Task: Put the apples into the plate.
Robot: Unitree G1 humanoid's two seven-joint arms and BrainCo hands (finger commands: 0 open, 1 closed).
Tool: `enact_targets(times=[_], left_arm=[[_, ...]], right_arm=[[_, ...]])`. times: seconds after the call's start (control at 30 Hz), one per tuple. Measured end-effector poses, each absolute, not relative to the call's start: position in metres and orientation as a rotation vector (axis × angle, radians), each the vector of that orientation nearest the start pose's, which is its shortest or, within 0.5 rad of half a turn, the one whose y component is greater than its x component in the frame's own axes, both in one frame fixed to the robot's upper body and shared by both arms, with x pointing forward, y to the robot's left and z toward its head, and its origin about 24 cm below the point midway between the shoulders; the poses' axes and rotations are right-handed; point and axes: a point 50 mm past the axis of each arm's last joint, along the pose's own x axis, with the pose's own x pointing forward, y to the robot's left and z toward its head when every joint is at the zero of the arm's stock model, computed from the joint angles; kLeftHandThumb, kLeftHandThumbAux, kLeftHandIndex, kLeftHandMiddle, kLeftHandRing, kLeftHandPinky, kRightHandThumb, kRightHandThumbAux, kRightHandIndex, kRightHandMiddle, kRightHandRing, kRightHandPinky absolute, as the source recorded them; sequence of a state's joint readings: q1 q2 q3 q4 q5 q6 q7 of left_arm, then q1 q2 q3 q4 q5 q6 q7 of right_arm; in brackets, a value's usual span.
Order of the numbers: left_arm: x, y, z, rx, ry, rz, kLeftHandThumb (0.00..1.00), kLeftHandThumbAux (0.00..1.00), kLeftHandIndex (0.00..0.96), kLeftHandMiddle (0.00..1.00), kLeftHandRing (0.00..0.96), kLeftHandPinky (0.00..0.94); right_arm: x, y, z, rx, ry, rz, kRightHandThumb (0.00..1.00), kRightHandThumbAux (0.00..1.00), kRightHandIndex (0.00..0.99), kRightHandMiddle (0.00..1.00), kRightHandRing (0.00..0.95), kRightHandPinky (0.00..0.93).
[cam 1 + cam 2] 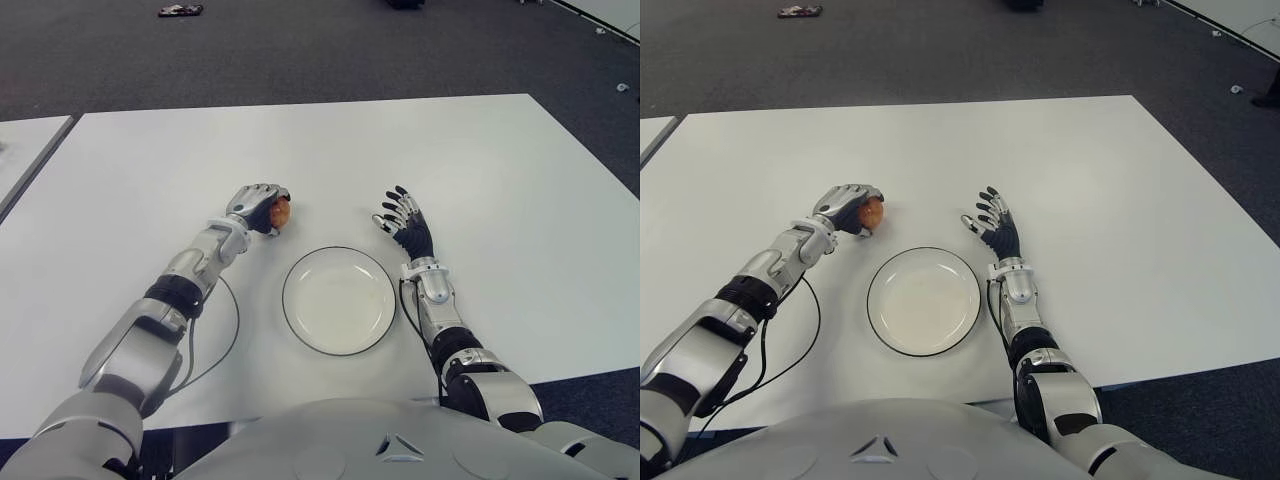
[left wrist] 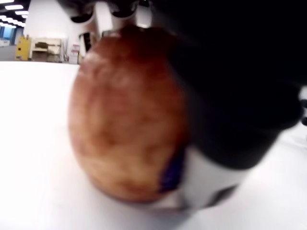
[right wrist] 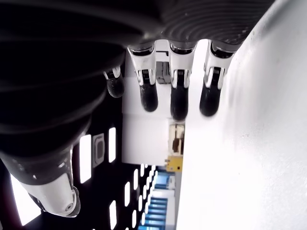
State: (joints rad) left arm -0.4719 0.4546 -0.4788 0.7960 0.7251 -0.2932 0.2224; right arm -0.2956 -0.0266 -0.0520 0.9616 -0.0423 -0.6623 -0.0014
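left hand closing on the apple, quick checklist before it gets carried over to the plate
1. Grip: left hand is at the apple; its fingers are still partly open, only now closing on it. Not yet.
2. Lifted off the table: the apple appears still on the surface. Cannot tell.
3. Plate free: nothing lies in it. Ok.
4. Path: bare table between apple and plate. Ok.
5. Right hand out of the way: open, beyond the plate's right side, off the rim. Ok.
6. Other apples to fetch: only one shows. Cannot tell.
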Motion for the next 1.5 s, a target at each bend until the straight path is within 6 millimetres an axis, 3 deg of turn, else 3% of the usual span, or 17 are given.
enact_targets(times=[0.27,0.7,0.87,1.03,1.33,1.5], left_arm=[[0.311,0.178,-0.004,1.308,-0.096,-0.341,0.225,0.618,0.708,0.802,0.793,0.819],[0.312,0.177,-0.013,1.31,-0.072,-0.31,0.412,0.743,0.773,0.856,0.85,0.872],[0.313,0.177,-0.014,1.306,-0.058,-0.307,0.473,0.747,0.671,0.871,0.875,0.891],[0.313,0.178,-0.014,1.306,-0.067,-0.293,0.499,0.747,0.636,0.871,0.878,0.89],[0.309,0.179,-0.017,1.285,-0.112,-0.251,0.514,0.753,0.626,0.863,0.871,0.88],[0.307,0.179,-0.019,1.263,-0.126,-0.231,0.511,0.756,0.682,0.858,0.862,0.867]], right_arm=[[0.271,-0.147,-0.031,-0.049,0.007,0.043,0.225,0.693,0.091,0.258,0.306,0.369],[0.269,-0.148,-0.031,-0.038,0.003,0.035,0.245,0.691,0.126,0.295,0.351,0.397],[0.268,-0.148,-0.031,-0.035,0.005,0.031,0.247,0.685,0.131,0.296,0.352,0.396],[0.267,-0.148,-0.031,-0.032,0.004,0.031,0.252,0.687,0.133,0.295,0.352,0.396],[0.267,-0.149,-0.031,-0.026,0.007,0.032,0.268,0.691,0.139,0.296,0.354,0.399],[0.267,-0.149,-0.031,-0.025,0.007,0.031,0.262,0.686,0.139,0.302,0.36,0.406]])
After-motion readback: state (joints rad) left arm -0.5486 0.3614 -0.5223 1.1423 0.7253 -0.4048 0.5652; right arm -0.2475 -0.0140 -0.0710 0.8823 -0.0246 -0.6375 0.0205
